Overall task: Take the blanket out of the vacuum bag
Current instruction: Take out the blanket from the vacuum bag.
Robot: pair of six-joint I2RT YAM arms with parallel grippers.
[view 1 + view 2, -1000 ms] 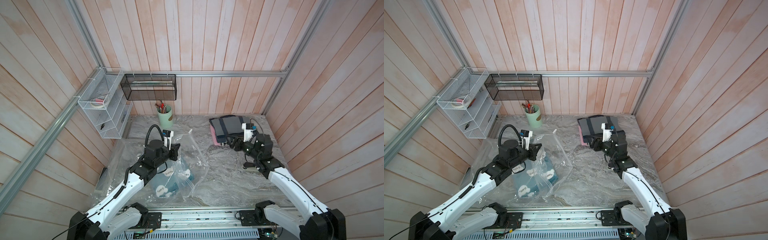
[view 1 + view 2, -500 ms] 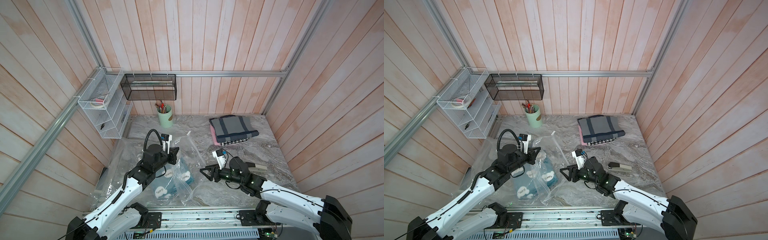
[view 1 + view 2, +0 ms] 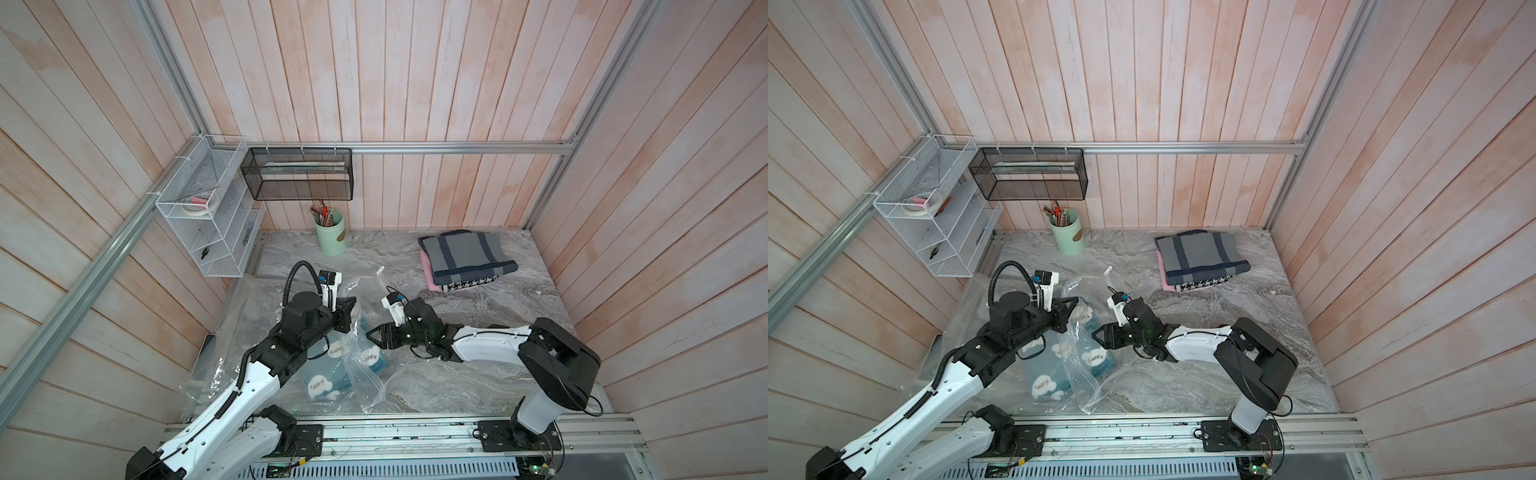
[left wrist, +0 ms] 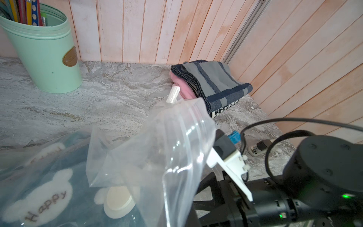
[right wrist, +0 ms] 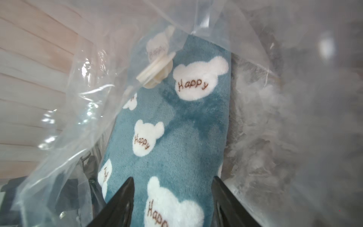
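The vacuum bag, big and clear, lies crumpled on the left half of the marble table. Inside it is the blanket, blue fleece with white bears. The bag's round white valve cap rests over the blanket. My left gripper is shut on the bag's upper edge and holds a flap up. My right gripper is open inside the bag mouth, one black finger on each side of the blanket's near end. In both top views it points left at the bag.
A stack of folded textiles, grey striped on top and pink below, lies at the back right. A green cup of pens stands at the back wall. A white wire rack and a black mesh basket hang on the walls.
My right arm has swung from the textile stack at the back right down and left to the bag, and its open gripper now reaches over the blanket. The left gripper keeps its hold.
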